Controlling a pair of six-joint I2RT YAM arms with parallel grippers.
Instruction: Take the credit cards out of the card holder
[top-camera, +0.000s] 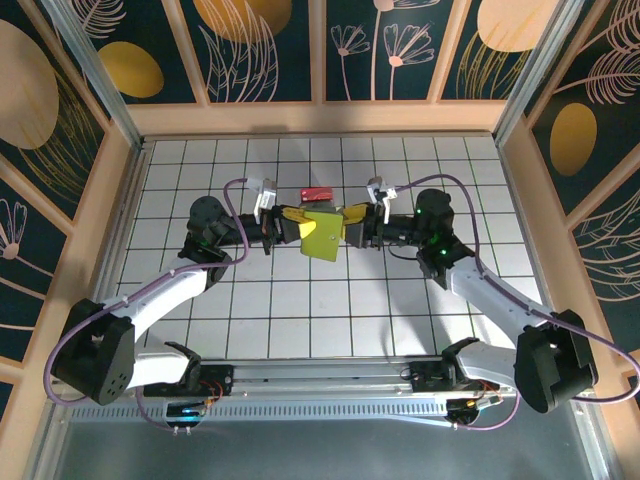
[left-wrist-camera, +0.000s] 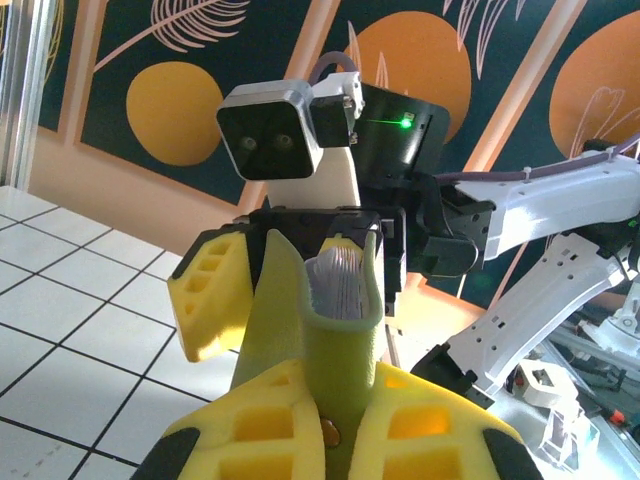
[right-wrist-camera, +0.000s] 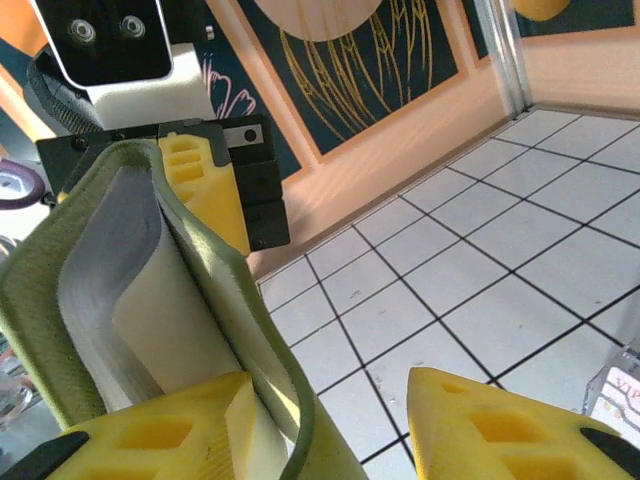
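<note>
One card holder (right-wrist-camera: 100, 280), contents unclear

Bottom of card holder (right-wrist-camera: 110, 300) cut off (frame edge); inside indiscernible.

Table (top-camera: 250, 310): white tile top, dark grid lines, pale wood kerb on L, R and far sides. Small red obj (top-camera: 317, 194) flat on tiles, approx 12 o'clock of ctr, dark strip on one edge; box or card, can't tell. R wrist view: corner of pale box (right-wrist-camera: 618, 395) w/ reddish print, on tiles at 5 o'clock of frame. Metal rail (top-camera: 320, 372) along 6 o'clock edge.
</note>
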